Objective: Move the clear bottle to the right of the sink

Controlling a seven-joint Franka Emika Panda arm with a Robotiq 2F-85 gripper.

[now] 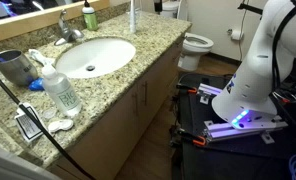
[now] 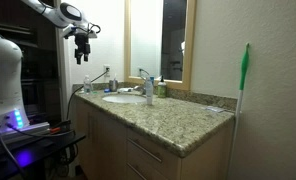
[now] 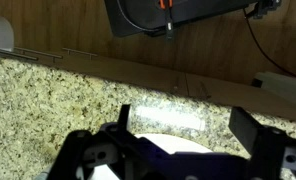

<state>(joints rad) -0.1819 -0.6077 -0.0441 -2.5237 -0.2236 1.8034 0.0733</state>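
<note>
1. The clear bottle (image 1: 60,90) stands upright on the granite counter (image 1: 138,62), just beside the sink (image 1: 93,55) at about 7 o'clock from the basin in an exterior view. Its white cap is on and nothing is touching it.
2. The faucet (image 1: 70,30) sits at about 10 o'clock from the basin in that view. A small green bottle (image 1: 89,17) is near 12 o'clock, against the back edge.
3. The gripper (image 2: 83,57) hangs high in the air over the end of the counter, well apart from anything on it.
4. In the wrist view the gripper (image 3: 183,128) looks down on granite and the wooden cabinet front. Its fingers (image 3: 246,128) are spread wide and hold nothing. A white patch shows between them, but I cannot tell whether it is the basin or something else.
5. My reading of progress is that nothing of the task is done yet. The bottle has not been gripped, lifted or shifted to the far side of the basin.
6. What is left is all of it: come down over the bottle, close on its body, carry it across or around the basin, set it upright on bare granite, and let go.
</note>
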